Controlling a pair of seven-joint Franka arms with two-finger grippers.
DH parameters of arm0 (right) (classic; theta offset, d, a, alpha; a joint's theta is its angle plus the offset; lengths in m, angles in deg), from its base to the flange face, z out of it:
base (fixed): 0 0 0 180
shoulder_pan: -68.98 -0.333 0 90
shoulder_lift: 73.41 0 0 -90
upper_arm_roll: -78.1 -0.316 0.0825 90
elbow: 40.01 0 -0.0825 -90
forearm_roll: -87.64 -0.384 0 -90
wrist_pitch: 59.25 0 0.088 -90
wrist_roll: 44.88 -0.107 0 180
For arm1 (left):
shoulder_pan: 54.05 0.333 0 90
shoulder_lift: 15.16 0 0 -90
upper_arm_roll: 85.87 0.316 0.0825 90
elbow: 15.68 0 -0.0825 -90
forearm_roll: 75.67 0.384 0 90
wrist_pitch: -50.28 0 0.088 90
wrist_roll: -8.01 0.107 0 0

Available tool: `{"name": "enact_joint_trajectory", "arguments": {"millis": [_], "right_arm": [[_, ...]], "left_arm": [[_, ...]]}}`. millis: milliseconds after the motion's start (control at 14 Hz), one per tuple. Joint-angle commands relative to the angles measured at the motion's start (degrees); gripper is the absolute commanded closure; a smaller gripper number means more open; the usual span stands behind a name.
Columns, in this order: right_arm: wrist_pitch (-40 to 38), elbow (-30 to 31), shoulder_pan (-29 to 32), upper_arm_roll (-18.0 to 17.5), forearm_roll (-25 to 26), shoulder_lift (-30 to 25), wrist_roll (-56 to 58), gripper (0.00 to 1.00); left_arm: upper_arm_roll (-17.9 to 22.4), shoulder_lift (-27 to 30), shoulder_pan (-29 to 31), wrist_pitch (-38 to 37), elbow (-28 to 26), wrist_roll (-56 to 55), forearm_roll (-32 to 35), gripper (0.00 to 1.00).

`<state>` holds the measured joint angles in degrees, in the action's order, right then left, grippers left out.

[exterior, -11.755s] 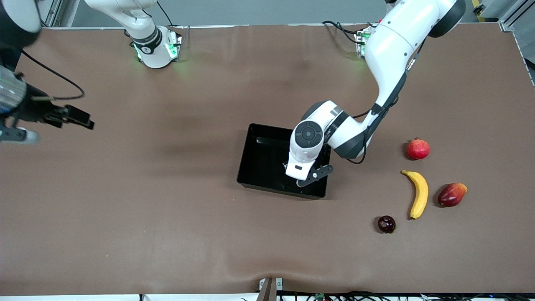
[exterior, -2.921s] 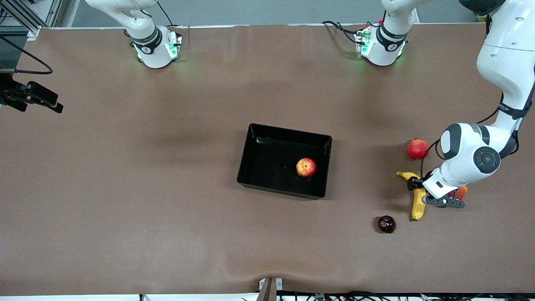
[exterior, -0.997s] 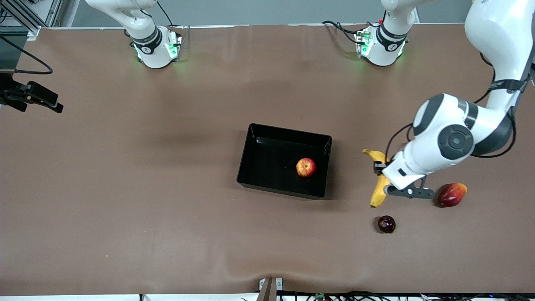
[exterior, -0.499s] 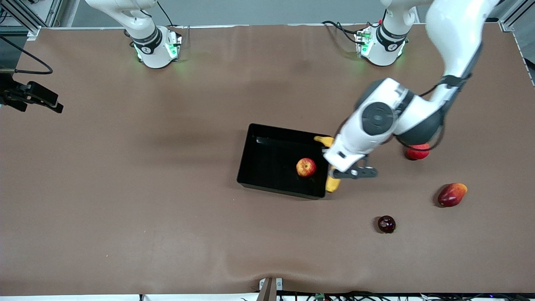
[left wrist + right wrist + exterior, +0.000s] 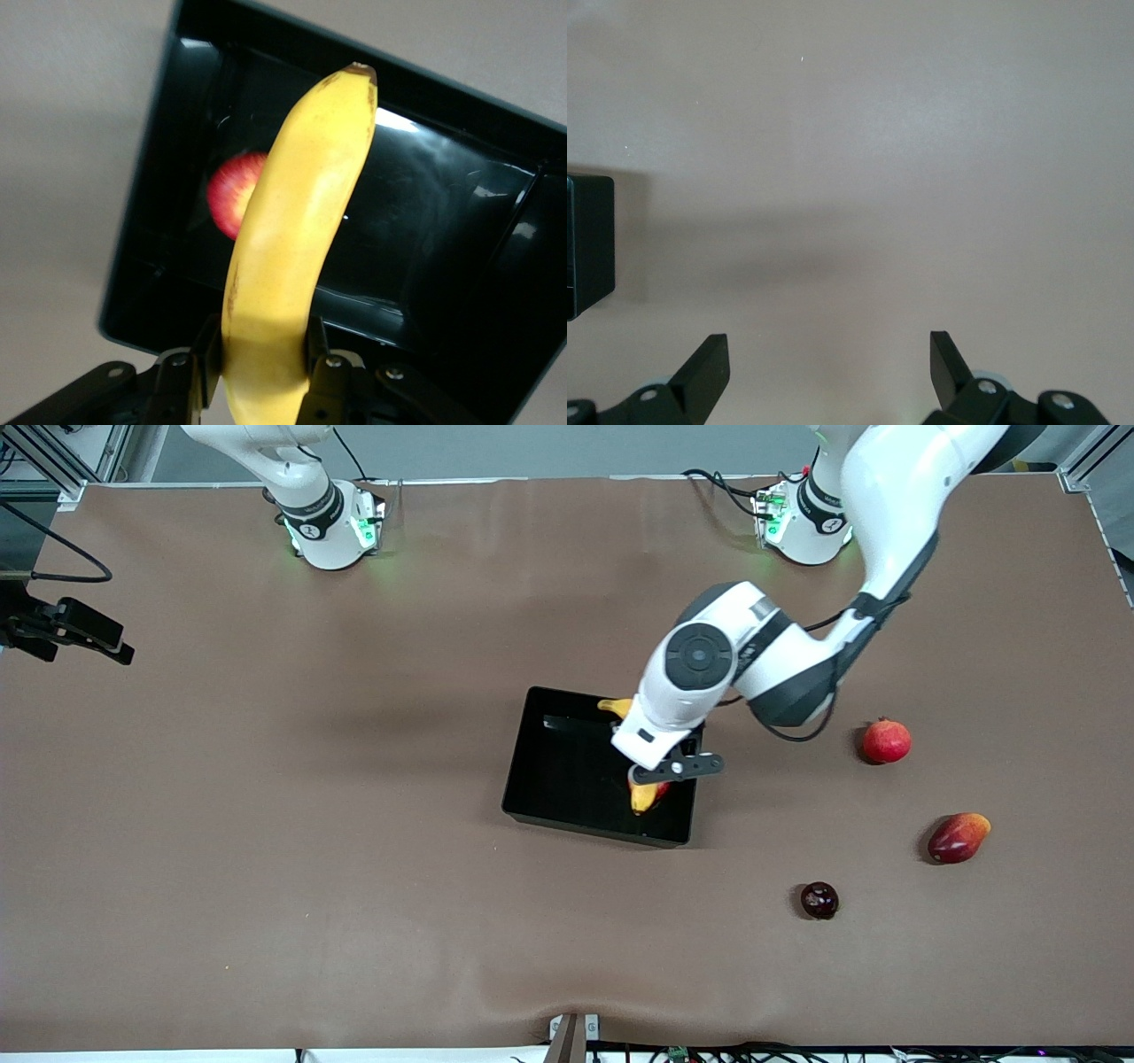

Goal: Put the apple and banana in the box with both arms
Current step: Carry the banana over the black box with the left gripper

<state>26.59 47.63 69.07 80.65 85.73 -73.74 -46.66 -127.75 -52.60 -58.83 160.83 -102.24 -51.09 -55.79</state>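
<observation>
left gripper [image 5: 644,772] holding banana [image 5: 642,795] over box [image 5: 532,766], right arm waiting

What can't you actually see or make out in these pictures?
- Apple: partly hidden by the banana in the left wrist view; in the front view the left gripper and banana cover nearly all of it.
- Box: one corner sits under the left arm in the front view.
- Right gripper: only its open fingertips show in its wrist view; the front view cuts it at the edge.

White jointed arms, black joint bands, green-lit bases. Black cables run along the left arm [image 5: 780,664]. Black two-finger end effectors, silver screws.
</observation>
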Motion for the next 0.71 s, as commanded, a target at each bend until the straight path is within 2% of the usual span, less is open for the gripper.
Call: {"name": "enact_joint_trajectory", "arguments": {"millis": [0,285,427,641], "right_arm": [[-0.67,-1.07,0.08,-0.17,0.24,0.42,0.46,0.0],[-0.67,-1.07,0.08,-0.17,0.24,0.42,0.46,0.0],[-0.67,-1.07,0.08,-0.17,0.24,0.42,0.46,0.0],[-0.67,-1.07,0.08,-0.17,0.24,0.42,0.46,0.0]], "left_arm": [[4.51,-2.54,-6.35,-0.6,4.11,-4.78,0.42,1.0],[11.73,-5.71,-14.89,-0.16,8.42,-11.82,0.16,1.0],[12.0,-6.5,-15.86,-0.07,8.42,-12.0,0.16,1.0],[12.0,-8.08,-15.95,5.54,8.6,-13.05,0.16,1.0]]}}
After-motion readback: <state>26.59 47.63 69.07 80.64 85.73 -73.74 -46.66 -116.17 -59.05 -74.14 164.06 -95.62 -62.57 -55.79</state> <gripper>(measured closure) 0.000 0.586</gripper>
